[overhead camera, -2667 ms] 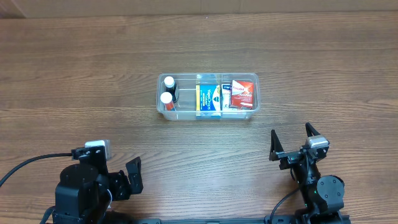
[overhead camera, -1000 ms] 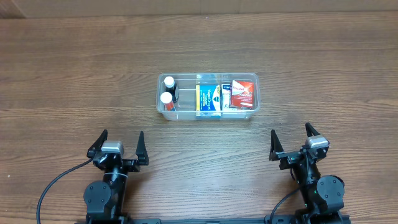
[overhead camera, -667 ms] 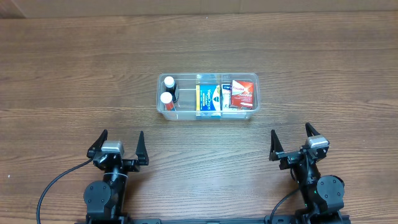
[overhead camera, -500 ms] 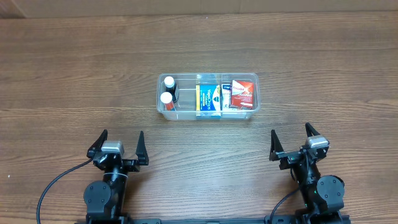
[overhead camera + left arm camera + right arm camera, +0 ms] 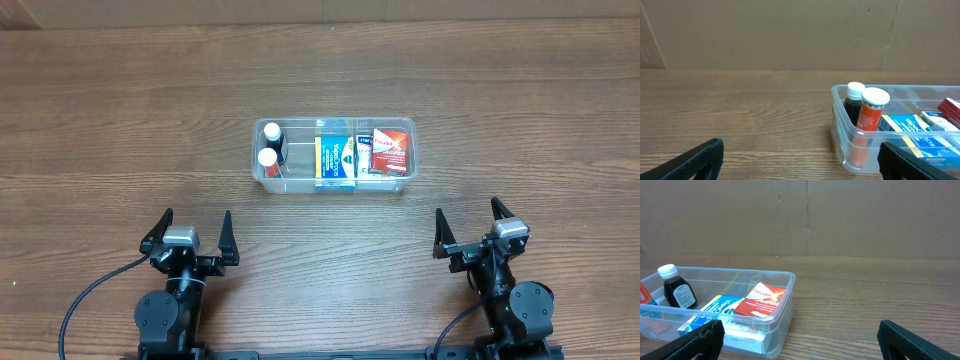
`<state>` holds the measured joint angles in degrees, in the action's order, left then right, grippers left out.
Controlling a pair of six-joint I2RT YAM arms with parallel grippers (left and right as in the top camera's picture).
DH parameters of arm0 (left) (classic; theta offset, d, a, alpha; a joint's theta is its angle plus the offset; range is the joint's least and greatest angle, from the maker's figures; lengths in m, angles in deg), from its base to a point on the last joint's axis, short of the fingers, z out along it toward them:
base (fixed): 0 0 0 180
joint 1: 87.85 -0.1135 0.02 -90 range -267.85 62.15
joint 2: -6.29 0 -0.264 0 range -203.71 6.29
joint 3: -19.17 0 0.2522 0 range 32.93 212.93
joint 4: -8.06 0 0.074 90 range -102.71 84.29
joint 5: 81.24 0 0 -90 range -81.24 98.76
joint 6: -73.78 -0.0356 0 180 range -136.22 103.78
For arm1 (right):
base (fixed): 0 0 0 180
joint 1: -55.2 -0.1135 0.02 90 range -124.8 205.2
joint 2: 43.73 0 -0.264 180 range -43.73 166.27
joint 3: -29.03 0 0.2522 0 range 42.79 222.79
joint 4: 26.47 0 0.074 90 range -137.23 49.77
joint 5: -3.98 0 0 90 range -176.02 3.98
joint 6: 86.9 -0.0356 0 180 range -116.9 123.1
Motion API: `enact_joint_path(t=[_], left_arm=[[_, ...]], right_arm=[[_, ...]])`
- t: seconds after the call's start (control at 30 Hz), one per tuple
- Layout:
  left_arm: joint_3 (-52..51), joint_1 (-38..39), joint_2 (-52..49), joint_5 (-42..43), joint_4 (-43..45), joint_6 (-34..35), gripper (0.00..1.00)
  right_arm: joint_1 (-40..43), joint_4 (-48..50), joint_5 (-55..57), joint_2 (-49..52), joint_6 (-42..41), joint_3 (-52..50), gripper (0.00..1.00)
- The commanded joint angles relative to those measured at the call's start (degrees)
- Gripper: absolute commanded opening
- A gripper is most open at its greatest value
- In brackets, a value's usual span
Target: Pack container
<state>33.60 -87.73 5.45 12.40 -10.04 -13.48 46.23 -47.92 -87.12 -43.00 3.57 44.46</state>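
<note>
The left gripper and right gripper stand spread and empty. Ahead of them, the container holds two bottles and boxes. Packing looks done.

Overhead looked straight down on tabletop. Both wrist cameras sat low, faced forward, shared container from opposite ends.

1. A brown wood-grain tabletop fills the overhead view, its grain running side to side.
2. Along the tabletop's far edge stands a plain tan backboard that looks like cardboard.
3. A vertical seam divides the backboard above the tabletop.
4. Light falls evenly and softly on the tabletop.
</note>
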Motion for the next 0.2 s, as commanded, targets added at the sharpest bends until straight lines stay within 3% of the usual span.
enact_joint_path(t=[0.0,0.17], left_arm=[[-0.3,0.0,0.6,-0.8,0.1,-1.1,1.0],[-0.3,0.0,0.6,-0.8,0.1,-1.1,1.0]], right_arm=[[0.4,0.3,-0.1,-0.5,0.4,0.0,1.0],[0.4,0.3,-0.1,-0.5,0.4,0.0,1.0]])
